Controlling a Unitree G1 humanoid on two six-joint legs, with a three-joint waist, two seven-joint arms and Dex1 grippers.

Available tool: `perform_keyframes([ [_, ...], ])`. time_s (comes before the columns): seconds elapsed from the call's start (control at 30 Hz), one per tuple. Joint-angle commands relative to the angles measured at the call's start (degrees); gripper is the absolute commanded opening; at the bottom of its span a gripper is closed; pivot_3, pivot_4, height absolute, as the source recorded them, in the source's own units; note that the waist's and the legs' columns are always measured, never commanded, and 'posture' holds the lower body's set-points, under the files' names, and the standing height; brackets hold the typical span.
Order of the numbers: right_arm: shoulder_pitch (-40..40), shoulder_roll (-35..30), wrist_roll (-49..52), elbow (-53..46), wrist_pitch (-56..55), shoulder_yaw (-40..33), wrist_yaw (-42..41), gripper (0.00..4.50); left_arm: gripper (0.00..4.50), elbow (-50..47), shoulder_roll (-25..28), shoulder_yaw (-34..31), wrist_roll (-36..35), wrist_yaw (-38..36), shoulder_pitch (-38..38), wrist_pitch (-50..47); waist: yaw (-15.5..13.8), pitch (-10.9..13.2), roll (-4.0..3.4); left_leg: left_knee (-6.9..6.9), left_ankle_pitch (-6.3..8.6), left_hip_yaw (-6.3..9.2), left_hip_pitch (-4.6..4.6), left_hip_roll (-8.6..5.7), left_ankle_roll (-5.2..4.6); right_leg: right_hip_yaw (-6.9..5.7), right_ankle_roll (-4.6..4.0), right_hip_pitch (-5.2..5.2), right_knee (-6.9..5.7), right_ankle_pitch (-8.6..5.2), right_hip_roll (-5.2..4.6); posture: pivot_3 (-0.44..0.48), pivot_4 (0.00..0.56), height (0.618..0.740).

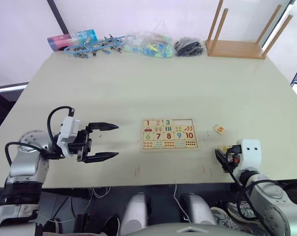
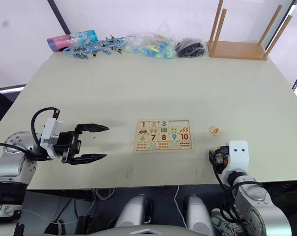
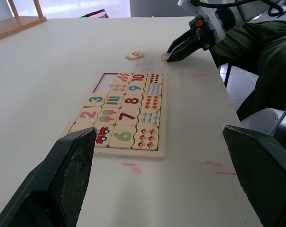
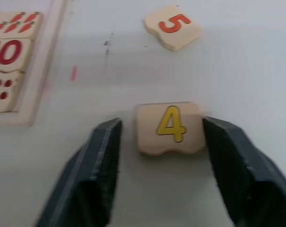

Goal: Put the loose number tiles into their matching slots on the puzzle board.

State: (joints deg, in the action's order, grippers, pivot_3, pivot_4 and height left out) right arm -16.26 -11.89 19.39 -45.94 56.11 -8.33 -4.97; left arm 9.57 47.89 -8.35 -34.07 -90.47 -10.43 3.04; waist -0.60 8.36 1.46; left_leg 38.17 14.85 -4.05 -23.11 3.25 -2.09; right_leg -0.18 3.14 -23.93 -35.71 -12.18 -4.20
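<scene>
Two number tiles left loose on worktop [image 1: 138, 88]: 4 tile [image 4: 169, 126], 5 tile [image 4: 173, 26]. 1, 2, 3 already seated in puzzle board [image 1: 169, 133]. Your right hand [image 4: 164, 142] straddles 4 tile, fingers apart, not gripping. Left hand [image 1: 104, 142] wide open, empty, left of board.

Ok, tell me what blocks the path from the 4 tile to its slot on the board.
Nothing visible does. The 4 tile lies between the right pincer fingers; bare table separates it from the puzzle board, whose top-right slots are empty.
</scene>
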Motion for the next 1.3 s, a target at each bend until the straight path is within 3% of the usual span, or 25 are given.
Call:
perform_keyframes([
  [0.03,-1.03,-1.2,2.56,-2.83,-2.6,-4.03,-3.26,3.96,4.5,-1.14,0.75,-0.93,-1.7,-2.03,0.19,0.67,-0.03,0.01,-0.01,0.0,0.0,0.0,-0.01,0.0,0.0,0.0,0.01,0.0,0.01,0.0,-0.01,0.0,0.15,0.74],
  [0.1,-1.91,-2.17,4.27,-3.79,-3.62,-5.89,-5.62,4.48,4.5,-1.13,0.77,-0.96,-1.73,-2.03,0.36,0.8,-0.06,0.03,-0.04,0.0,0.0,0.0,0.0,0.0,0.0,0.0,0.02,0.0,0.01,-0.01,-0.02,0.0,0.15,0.74],
  [0.23,-3.61,-8.23,8.13,-2.51,-8.07,-11.69,-14.64,4.48,4.5,-0.92,0.64,-1.0,-1.74,-2.03,0.23,0.85,-0.01,0.03,-0.03,-0.01,0.0,-0.01,0.0,-0.01,0.0,0.0,0.09,0.0,0.02,-0.06,-0.01,0.0,0.15,0.74],
  [0.33,-2.36,-19.18,10.88,5.78,-16.04,-15.47,-30.79,4.48,4.5,-0.4,0.18,-0.9,-1.68,-2.03,-0.19,1.3,-0.02,0.07,-0.02,0.05,0.01,-0.04,0.02,-0.02,-0.01,0.02,0.18,0.04,0.02,-0.1,-0.01,0.0,0.15,0.74],
  [0.5,-0.02,-30.13,11.65,18.28,-28.14,-14.63,-50.62,4.48,4.5,0.15,-1.0,-1.79,-1.43,-1.65,-0.77,1.25,-0.21,0.07,0.03,-0.01,0.01,0.01,0.1,-0.02,-0.02,0.0,0.21,0.1,0.04,-0.12,0.06,0.0,0.15,0.74],
  [0.7,10.74,-37.78,8.21,33.66,-38.86,-7.36,-65.56,4.48,4.5,-1.18,-1.3,-2.49,-1.62,-1.51,0.75,1.21,0.04,0.15,0.06,0.04,0.01,-0.09,0.1,-0.08,-0.03,0.05,0.2,0.14,0.04,-0.1,0.06,0.0,0.15,0.74],
  [1.03,26.69,-40.13,-4.28,56.12,-57.37,8.1,-78.24,4.48,4.5,-4.0,-1.33,-4.16,-2.14,-1.02,3.92,0.86,-0.13,0.25,0.06,0.06,0.01,-0.12,0.09,-0.11,-0.03,0.01,-0.01,0.13,0.05,0.02,0.06,0.0,0.15,0.74],
  [1.3,32.04,-38.54,-6.68,67.5,-67.66,11.6,-81.82,4.48,4.5,-4.76,-0.98,-5.26,-2.43,-0.68,4.9,0.64,-0.14,0.29,0.0,0.06,0.01,-0.25,0.08,-0.15,-0.03,-0.03,-0.04,0.2,0.04,0.03,0.1,0.0,0.15,0.74],
])
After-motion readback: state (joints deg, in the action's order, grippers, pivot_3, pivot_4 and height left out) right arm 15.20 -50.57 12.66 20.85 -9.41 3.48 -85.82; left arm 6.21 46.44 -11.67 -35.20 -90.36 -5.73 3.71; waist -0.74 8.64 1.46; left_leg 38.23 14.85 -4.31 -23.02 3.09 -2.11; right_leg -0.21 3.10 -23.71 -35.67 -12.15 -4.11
